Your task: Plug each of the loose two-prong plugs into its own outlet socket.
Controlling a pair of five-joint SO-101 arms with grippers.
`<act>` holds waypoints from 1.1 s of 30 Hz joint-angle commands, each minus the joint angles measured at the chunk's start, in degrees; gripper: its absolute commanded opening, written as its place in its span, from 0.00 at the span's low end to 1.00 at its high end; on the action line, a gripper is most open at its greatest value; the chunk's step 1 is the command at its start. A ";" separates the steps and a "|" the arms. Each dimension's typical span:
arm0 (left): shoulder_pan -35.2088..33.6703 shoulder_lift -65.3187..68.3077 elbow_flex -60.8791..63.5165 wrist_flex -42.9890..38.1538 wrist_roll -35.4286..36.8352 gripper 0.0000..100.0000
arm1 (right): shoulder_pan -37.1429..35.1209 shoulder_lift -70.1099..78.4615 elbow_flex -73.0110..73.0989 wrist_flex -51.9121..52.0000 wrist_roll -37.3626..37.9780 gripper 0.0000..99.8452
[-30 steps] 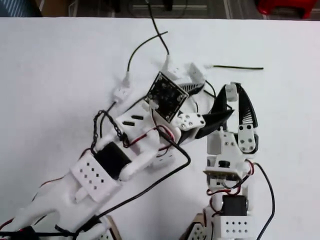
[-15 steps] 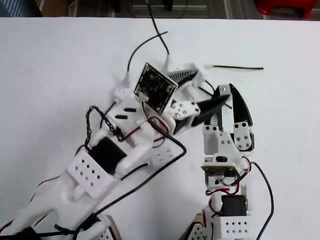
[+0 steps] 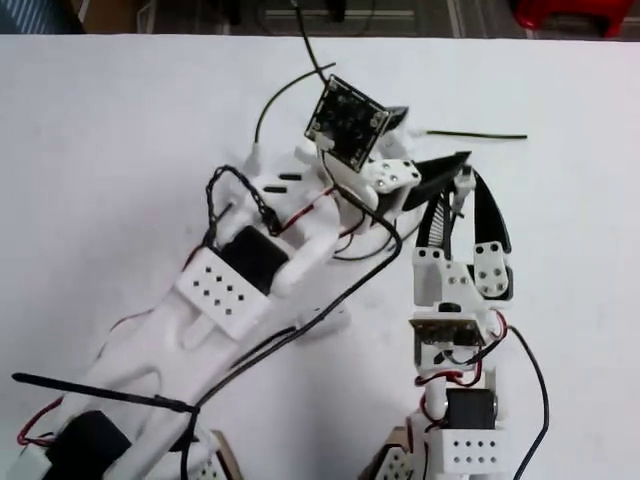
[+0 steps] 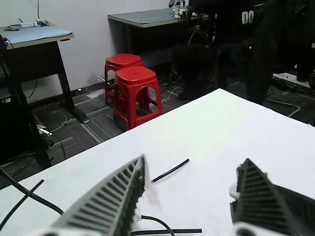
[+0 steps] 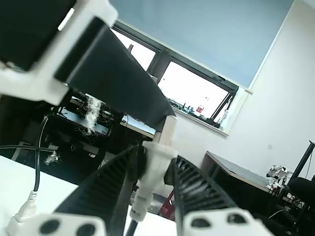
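Observation:
My right gripper [image 3: 462,192] [image 5: 153,156] is shut on a white two-prong plug [image 3: 461,182] [image 5: 149,173], held just above the table right of centre. My left gripper [image 3: 430,140] [image 4: 194,163] stands open just beyond it, its jaws wide apart with nothing between them. One of its black fingers [image 5: 118,83] passes right over the held plug. Another white plug [image 3: 254,156] [image 5: 24,210] lies on the table at centre left, its black cord [image 3: 290,90] arcing toward the far edge. The left arm hides whatever lies under it.
A short loose black wire [image 3: 476,134] [image 4: 170,170] lies on the white table [image 3: 120,150] to the right, beyond the left gripper. Red stools [image 4: 135,88] and desks stand on the floor past the far edge.
The left arm has swung its wrist and gripper up the table toward the far right. The right gripper shifted slightly left and back, still holding the plug.

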 commanded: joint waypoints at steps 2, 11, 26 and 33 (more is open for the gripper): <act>-3.38 1.45 -2.55 -1.23 -0.62 0.29 | -0.22 -1.19 -3.08 -0.31 -0.26 0.03; -4.00 1.54 -2.11 -1.23 -0.79 0.29 | 0.48 -1.19 -5.54 -0.31 0.18 0.03; -6.20 8.31 -4.75 -3.52 -0.53 0.29 | 4.53 -1.19 -14.68 12.53 -1.05 0.03; -11.03 4.53 -8.44 1.32 -0.44 0.29 | 4.62 -1.10 -16.09 15.25 -3.52 0.03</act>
